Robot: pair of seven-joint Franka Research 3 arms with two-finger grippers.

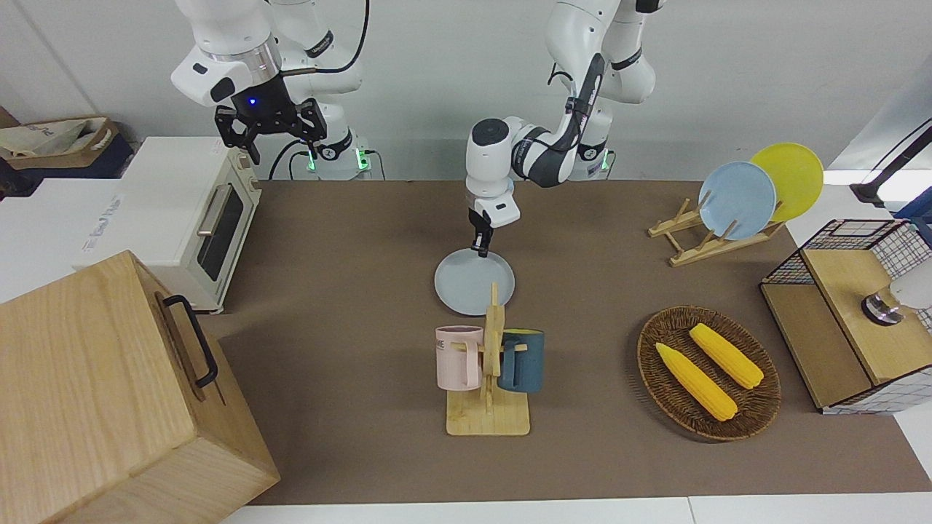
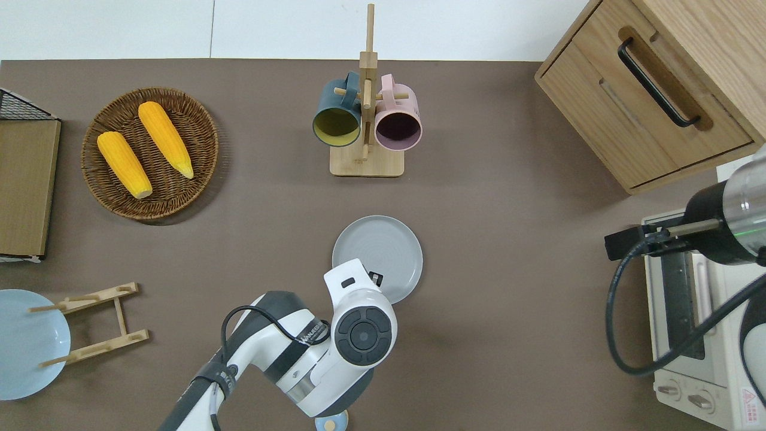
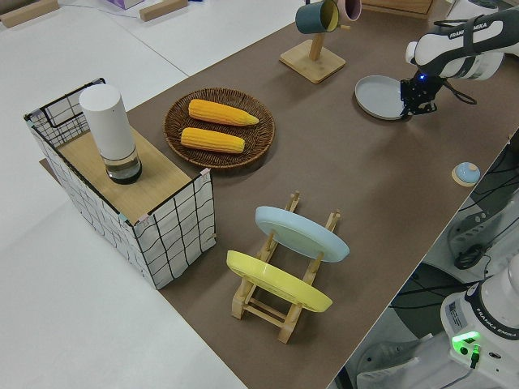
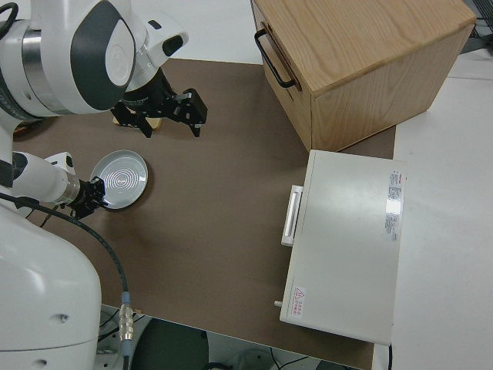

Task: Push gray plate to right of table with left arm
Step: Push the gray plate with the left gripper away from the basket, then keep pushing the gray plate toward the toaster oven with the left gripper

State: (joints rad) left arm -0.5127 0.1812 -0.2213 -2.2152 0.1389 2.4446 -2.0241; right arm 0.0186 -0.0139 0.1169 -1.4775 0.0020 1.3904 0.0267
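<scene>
Left end effector (image 1: 480, 249) touching gray plate (image 1: 470, 284)

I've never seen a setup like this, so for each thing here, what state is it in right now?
Gray plate: flat on the table.
Left gripper: low, at the plate's rim.
Right arm: parked, gripper open.
Mugs: hung on rack.
Corn: in basket.
Blue plate, yellow plate: leaning in rack.
Oven: door shut.

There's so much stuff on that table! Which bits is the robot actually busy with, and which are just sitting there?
In use: gray plate, left gripper at the plate's rim nearest the robots, table.

Just sitting there: mug rack with two mugs, corn basket, plate rack, toaster oven, wooden cabinet. Right arm parked.
</scene>
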